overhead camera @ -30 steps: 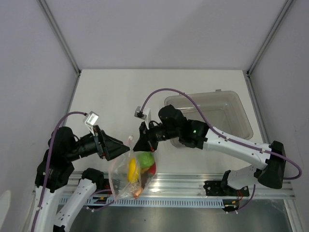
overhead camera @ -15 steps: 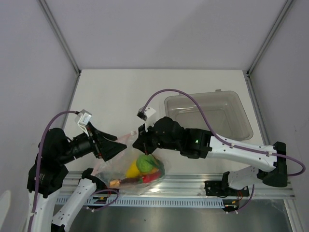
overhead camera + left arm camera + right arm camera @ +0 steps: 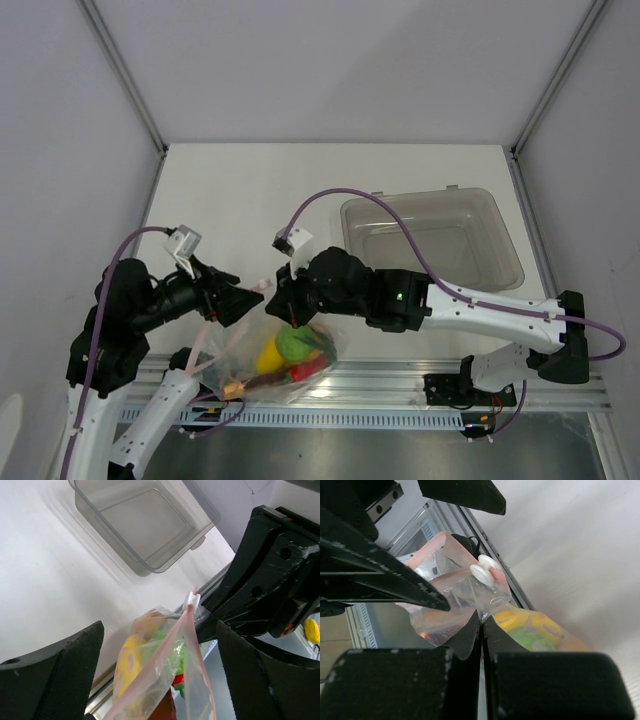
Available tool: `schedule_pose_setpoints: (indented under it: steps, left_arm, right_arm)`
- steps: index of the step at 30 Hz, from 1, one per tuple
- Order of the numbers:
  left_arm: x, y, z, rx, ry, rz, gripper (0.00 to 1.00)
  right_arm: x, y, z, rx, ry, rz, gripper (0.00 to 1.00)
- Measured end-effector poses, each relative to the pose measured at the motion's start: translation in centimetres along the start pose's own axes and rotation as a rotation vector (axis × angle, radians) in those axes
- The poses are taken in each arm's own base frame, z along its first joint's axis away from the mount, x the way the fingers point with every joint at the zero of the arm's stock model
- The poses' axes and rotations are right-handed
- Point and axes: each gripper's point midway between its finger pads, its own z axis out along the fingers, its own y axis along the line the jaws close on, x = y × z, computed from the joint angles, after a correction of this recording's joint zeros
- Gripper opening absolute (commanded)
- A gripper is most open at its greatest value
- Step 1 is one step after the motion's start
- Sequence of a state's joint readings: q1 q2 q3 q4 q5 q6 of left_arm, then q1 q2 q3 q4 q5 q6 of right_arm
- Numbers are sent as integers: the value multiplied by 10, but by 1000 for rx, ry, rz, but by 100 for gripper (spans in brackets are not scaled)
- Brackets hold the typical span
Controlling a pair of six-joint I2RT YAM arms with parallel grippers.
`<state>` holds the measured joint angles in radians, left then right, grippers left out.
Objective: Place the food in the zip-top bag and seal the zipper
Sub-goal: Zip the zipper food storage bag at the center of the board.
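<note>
- The left fingers (image 3: 55, 680) stand wide apart, one on each side of the top of the zip-top bag (image 3: 228, 360), and neither is seen touching it
- The right fingers (image 3: 545, 685) are pressed together, clamped on clear plastic at the bag's upper corner, just below the white slider (image 3: 484, 571)
- The bag sits at the near edge of the desk (image 3: 250, 200), between the two arms, with its lower part over the metal rail (image 3: 400, 385)
- The zipper (image 3: 167, 642), a pinkish-red strip, runs from the slider down along the bag's mouth; whether it is pressed shut cannot be told
- The food (image 3: 290, 350) is inside the bag: a yellow piece (image 3: 268, 355) just beside a green piece (image 3: 297, 342), and a red piece (image 3: 305, 371) lower, toward the rail
- A grey translucent bin (image 3: 510, 240) lies on the right side of the desk, well apart from the bag
</note>
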<state>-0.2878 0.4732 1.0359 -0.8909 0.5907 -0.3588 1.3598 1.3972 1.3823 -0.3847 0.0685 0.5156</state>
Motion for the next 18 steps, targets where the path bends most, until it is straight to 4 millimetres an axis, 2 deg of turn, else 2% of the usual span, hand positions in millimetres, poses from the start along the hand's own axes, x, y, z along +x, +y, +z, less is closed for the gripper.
schedule_pose_setpoints:
  steps: [8, 13, 18]
  left_arm:
    - [11, 8, 8, 10, 21, 18, 78]
    - [26, 14, 10, 7, 48, -1, 64]
    - [36, 17, 8, -4, 66, -17, 45]
  right_arm:
    - [1, 0, -4, -11, 2, -2, 0]
    - [2, -3, -7, -14, 4, 1, 0]
    - [5, -8, -8, -6, 10, 4, 0]
